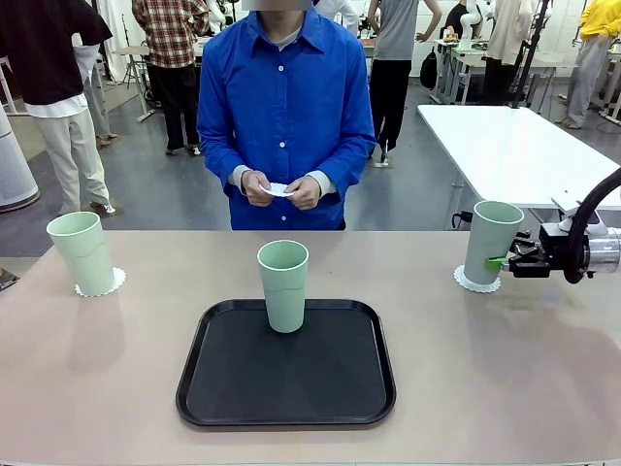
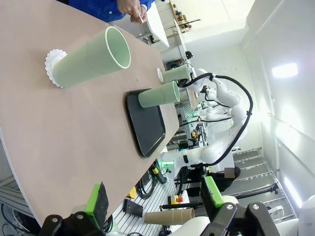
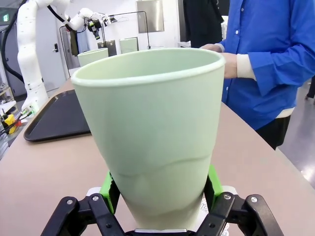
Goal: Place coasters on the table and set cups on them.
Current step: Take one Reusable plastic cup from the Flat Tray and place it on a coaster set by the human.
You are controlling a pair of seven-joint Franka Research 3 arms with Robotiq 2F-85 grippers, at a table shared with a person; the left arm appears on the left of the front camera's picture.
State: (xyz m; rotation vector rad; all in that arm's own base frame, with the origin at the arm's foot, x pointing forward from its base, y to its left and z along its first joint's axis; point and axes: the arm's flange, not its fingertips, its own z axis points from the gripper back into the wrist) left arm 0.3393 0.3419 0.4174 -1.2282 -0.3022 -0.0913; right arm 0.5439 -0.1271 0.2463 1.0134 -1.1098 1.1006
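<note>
Three pale green cups are in view. The right cup [image 1: 490,243] is held just above a white lacy coaster [image 1: 477,283] near the table's right edge, and my right gripper [image 1: 500,262] is shut on its lower part. Up close, green pads [image 3: 110,189] press both sides of this cup [image 3: 157,132]. The left cup [image 1: 82,252] stands on a coaster [image 1: 100,286] at the far left. The middle cup [image 1: 283,284] stands on the black tray [image 1: 291,388]. My left gripper [image 2: 155,201] is open and empty, away from the left cup [image 2: 91,59].
A person in a blue shirt stands at the far side, holding a small white coaster [image 1: 279,189] in both hands. The beige table [image 1: 485,369] has bare room either side of the tray. A white table [image 1: 514,146] stands behind on the right.
</note>
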